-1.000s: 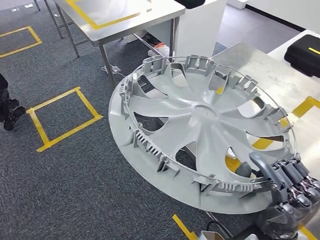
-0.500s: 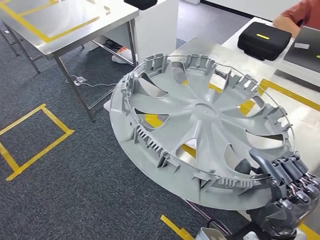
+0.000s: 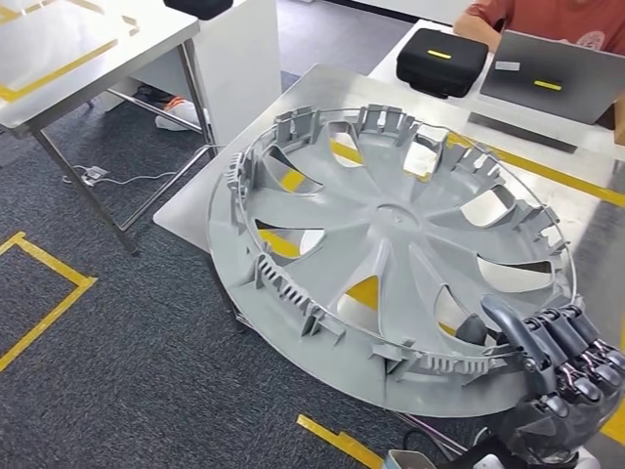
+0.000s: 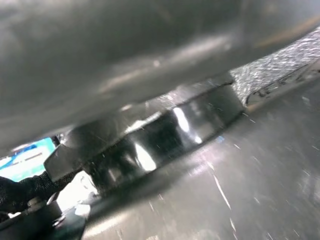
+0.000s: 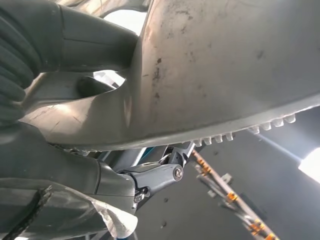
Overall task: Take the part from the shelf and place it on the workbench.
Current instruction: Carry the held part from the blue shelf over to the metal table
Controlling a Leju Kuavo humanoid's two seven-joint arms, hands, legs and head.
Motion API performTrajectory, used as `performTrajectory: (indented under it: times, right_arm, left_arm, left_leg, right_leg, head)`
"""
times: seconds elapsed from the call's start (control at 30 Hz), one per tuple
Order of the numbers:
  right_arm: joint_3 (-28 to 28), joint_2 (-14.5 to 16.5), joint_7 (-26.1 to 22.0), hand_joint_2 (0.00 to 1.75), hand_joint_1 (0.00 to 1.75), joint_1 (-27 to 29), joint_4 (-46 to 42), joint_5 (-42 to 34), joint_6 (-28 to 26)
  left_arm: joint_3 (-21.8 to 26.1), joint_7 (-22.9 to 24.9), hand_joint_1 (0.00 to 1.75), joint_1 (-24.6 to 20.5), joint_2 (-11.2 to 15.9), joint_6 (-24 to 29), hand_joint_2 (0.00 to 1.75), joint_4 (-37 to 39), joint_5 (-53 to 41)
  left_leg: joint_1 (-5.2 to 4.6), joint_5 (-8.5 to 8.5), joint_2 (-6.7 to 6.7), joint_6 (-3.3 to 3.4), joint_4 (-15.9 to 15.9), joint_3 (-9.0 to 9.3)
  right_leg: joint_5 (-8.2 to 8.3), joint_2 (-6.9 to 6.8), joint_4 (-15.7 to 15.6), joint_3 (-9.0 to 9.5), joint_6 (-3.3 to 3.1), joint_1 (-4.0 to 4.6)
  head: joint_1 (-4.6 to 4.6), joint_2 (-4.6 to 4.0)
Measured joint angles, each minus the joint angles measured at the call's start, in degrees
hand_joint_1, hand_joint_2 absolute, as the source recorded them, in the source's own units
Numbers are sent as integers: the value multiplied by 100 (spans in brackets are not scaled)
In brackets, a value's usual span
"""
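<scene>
Head view: right hand [image 3: 560, 366] clamps the near rim of the large grey plastic spoked wheel cover [image 3: 391, 254], held over the steel workbench [image 3: 324, 88] edge. Left wrist view: blurred, left hand's state unclear. Right wrist view: thumb [image 5: 75, 37] through a spoke opening. Probably light, flexy, clips fragile; grip rim.
</scene>
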Motion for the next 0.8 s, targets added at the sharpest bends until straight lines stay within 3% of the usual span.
performTrajectory:
  times: [0.07, 0.13, 0.2, 0.27, 0.3, 0.33, 0.37, 0.4, 0.43, 0.5, 0.57, 0.63, 0.7, 0.8]
  right_arm:
    - [3, 0, 0, 175, 175, -5, 2, 4, 0]
    - [6, 1, 1, 175, 175, -1, 2, 11, 0]
    - [12, 2, 1, 175, 175, -2, 0, 18, 0]
    - [25, 2, 2, 175, 175, -6, -2, 26, 0]
    - [31, 2, 3, 175, 175, -6, -1, 30, 0]
    - [33, 2, 3, 175, 175, -5, 1, 34, 0]
    - [34, 2, 3, 175, 175, -3, 3, 39, 0]
    - [34, 2, 3, 175, 175, -2, 6, 44, 0]
    - [34, 2, 3, 175, 175, -1, 8, 49, 0]
    - [36, 2, 3, 175, 175, -3, 10, 57, 0]
    - [37, 1, 3, 175, 175, -2, 11, 64, 0]
    - [38, 0, 3, 175, 175, 6, 11, 70, 0]
    - [38, 0, 1, 175, 175, 11, 9, 72, 0]
    - [40, -1, -3, 175, 175, 1, 11, 68, 0]
  left_arm:
    - [0, 0, 0, -5, 2, 0, 0, 0, -11]
    - [0, -1, 0, -11, 3, 0, 0, 0, -15]
    - [0, -2, 0, -20, -2, -2, 0, 0, -17]
    - [0, -3, 0, -18, -4, -5, 0, 0, -18]
    - [0, -3, 0, -12, -3, -7, 0, 0, -18]
    - [0, -3, 0, -4, -1, -7, 0, 0, -18]
    - [0, -3, 0, 3, 2, -7, 0, 0, -18]
    - [0, -3, 0, 6, 3, -7, 0, 0, -18]
    - [0, -3, 0, 7, 4, -7, 0, 0, -18]
    - [0, -3, 0, 4, 9, -8, 0, 1, -17]
    - [0, -3, 0, 2, 14, -9, 0, 1, -16]
    - [0, -2, 0, -5, 6, -8, 0, 1, -16]
    - [0, -1, 0, -16, -7, -7, 0, 2, -16]
    - [0, 0, 0, -9, -19, -7, 0, 2, -16]
  left_leg:
    - [-32, -34, 91, -53, 13, 37]
    - [-32, -70, 156, -107, 23, 69]
    - [-7, -244, -20, -162, 236, 11]
    - [5, -601, -283, -183, 908, -287]
    - [5, -768, -338, -179, 1325, -491]
    - [2, -852, -358, -168, 1643, -661]
    - [-4, -815, -367, -147, 1768, -751]
    - [-11, -663, -382, -117, 1664, -739]
    - [-22, -424, -434, -76, 1346, -627]
    - [-34, -19, -673, 16, 546, -319]
    - [-44, 84, -831, 58, 147, -156]
    - [-43, 82, -754, 65, 82, -131]
    - [-15, 122, -625, 101, 3, -108]
    - [-4, 143, -398, 135, -45, -95]
  right_leg:
    - [16, -106, -276, 168, -61, 33]
    - [23, 20, -283, 175, -134, 35]
    - [35, 146, -296, 186, -203, 17]
    - [42, 272, -302, 194, -255, 13]
    - [42, 345, -301, 194, -269, 23]
    - [42, 424, -300, 198, -276, 34]
    - [42, 509, -299, 204, -279, 47]
    - [42, 596, -298, 214, -279, 57]
    - [42, 680, -298, 226, -279, 64]
    - [42, 827, -290, 233, -271, 71]
    - [52, 942, -281, 200, -236, 60]
    - [70, 1042, -288, 151, -173, 46]
    - [-26, 894, -153, 49, -118, 59]
    - [-526, 453, 801, -420, -35, 44]
  head:
    - [-10, 0]
    - [-14, 0]
    - [-27, 0]
    - [-46, 0]
    - [-50, 0]
    - [-50, 0]
    - [-51, 0]
    - [-51, 0]
    - [-51, 0]
    - [-48, 0]
    - [-48, 0]
    - [-50, 0]
    - [-26, 0]
    - [24, 0]
